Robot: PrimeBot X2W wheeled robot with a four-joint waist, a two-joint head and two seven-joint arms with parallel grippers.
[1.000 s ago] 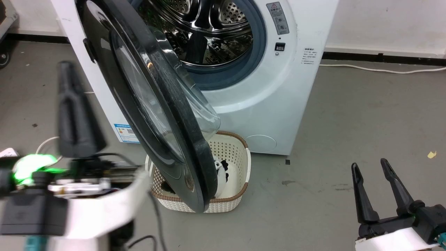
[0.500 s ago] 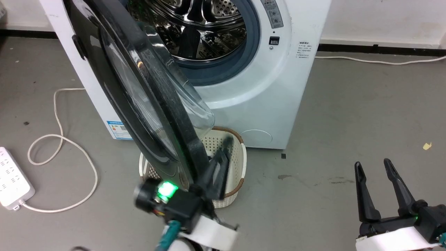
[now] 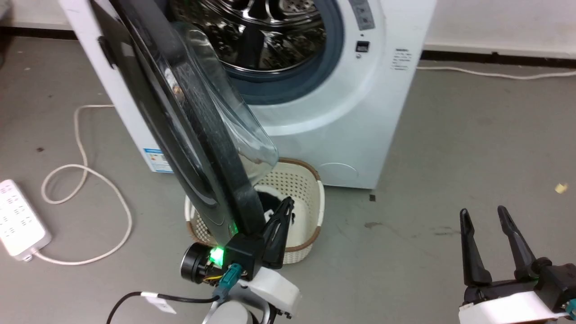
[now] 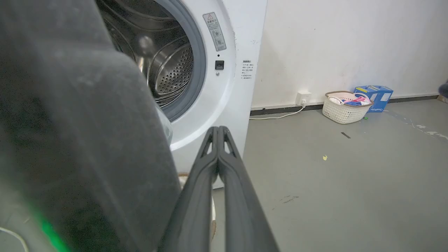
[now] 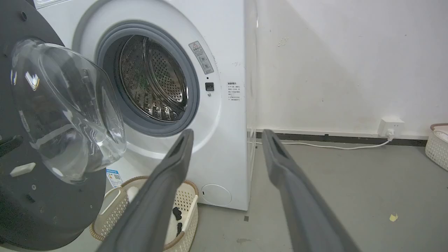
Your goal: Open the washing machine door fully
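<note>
Holds closed left fingers [image 3: 278, 229] just beside lower rim of door [image 3: 180, 135], over basket [image 3: 300, 180]; holds right fingers [image 3: 469, 249] spread above floor [image 3: 427, 157].

Door [image 5: 38, 210] swung open at left, glass bulge facing the washing machine [image 5: 227, 52]. Basket [image 5: 112, 217] on floor beneath door. Right gripper [image 5: 227, 136] fingers spread wide, pointing toward the machine front.

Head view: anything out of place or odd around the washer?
Mainly the cream basket: it sits on the floor right below the swung-out washing machine door, close by the shut left gripper. Nothing spilled or damaged shows.
</note>
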